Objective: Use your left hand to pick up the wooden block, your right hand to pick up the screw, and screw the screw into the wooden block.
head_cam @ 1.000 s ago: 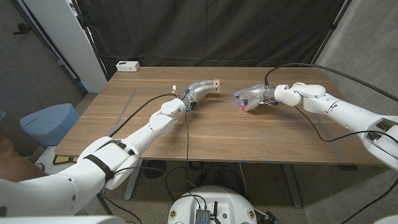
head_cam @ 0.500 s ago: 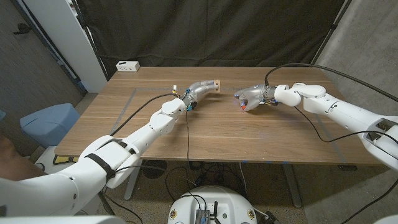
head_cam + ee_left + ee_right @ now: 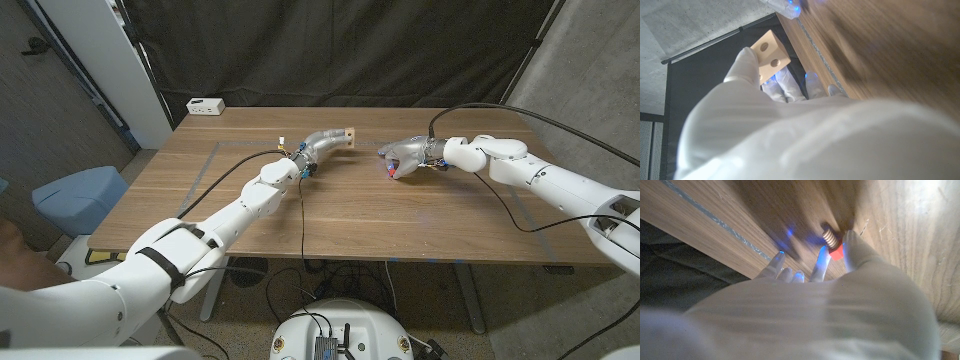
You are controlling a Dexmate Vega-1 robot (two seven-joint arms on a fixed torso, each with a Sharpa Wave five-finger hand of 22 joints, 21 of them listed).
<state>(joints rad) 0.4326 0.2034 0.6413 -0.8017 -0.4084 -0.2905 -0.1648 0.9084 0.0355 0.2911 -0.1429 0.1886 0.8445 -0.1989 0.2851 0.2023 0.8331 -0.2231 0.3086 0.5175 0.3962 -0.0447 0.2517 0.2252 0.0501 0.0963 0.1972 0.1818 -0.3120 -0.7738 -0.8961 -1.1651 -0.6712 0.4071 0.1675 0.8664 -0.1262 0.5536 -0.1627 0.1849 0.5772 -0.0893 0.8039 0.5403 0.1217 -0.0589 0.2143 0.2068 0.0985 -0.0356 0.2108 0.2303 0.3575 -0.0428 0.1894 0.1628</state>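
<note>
The pale square wooden block (image 3: 347, 135) sits at the tips of the left hand (image 3: 322, 146), gripped and raised a little above the brown wooden table (image 3: 350, 215) near its far side. The left wrist view adds what the head view cannot: the block (image 3: 770, 54) is pinched between a thumb-side finger and the fingers (image 3: 744, 65) beyond it, and its light, smooth face carries at least three round holes, one partly hidden by a finger. Across a gap of bare table, the right hand (image 3: 402, 158) curls around the screw (image 3: 389, 168), which in the head view is only a small red speck under the fingertips. The right wrist view gives more: the screw (image 3: 832, 243) has a ridged, brownish threaded shaft and a red head, held between a finger on one side and the other fingertips (image 3: 823, 261) close beside it, just above the wood grain, with blue light glowing on the fingertips. Whether the screw touches the table I cannot tell. At the table's far left corner lies a small white box (image 3: 205, 106); dark marks show on it, too small to read.
</note>
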